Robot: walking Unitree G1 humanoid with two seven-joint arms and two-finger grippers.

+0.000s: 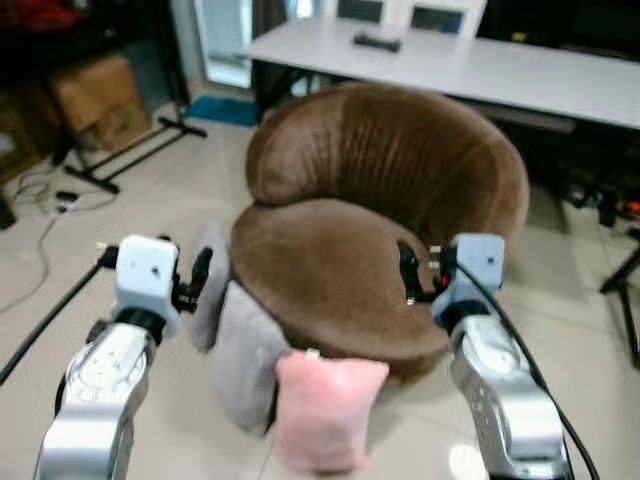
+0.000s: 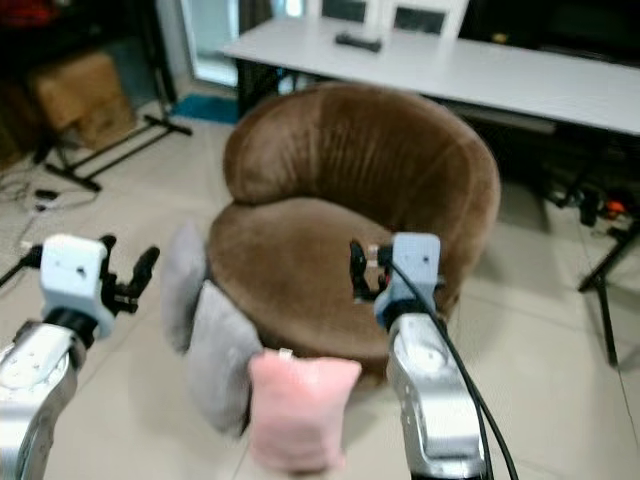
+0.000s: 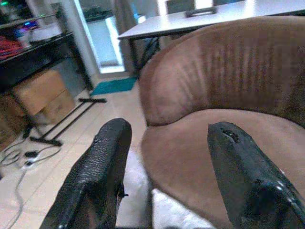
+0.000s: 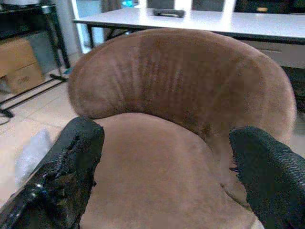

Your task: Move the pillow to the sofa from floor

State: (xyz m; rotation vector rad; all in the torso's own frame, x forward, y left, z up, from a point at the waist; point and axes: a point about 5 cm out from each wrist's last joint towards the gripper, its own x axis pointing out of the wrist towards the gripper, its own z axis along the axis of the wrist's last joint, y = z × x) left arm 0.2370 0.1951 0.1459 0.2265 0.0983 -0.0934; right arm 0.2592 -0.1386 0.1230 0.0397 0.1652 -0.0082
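- On the tiled floor (image 1: 180, 420), against the front edge of the brown sofa (image 1: 340, 270), a pink pillow (image 1: 325, 408) is seen from the left eye, with two grey pillows (image 1: 240, 355) leaned at the sofa's left side.
- Behind the sofa a white table (image 1: 480, 65) is shown, a dark remote (image 1: 376, 41) lying on it, and a cardboard box (image 1: 95, 95) by the far left.
- From the right eye, the left gripper (image 2: 130, 275) is held above the floor left of the grey pillows, and the right gripper (image 2: 358, 272) over the seat's right edge.
- From the left wrist, the fingers (image 3: 100, 176) are spread apart, empty, before the sofa's seat.
- From the right wrist, the fingers (image 4: 71, 162) are likewise spread wide, nothing gripped, over the seat.
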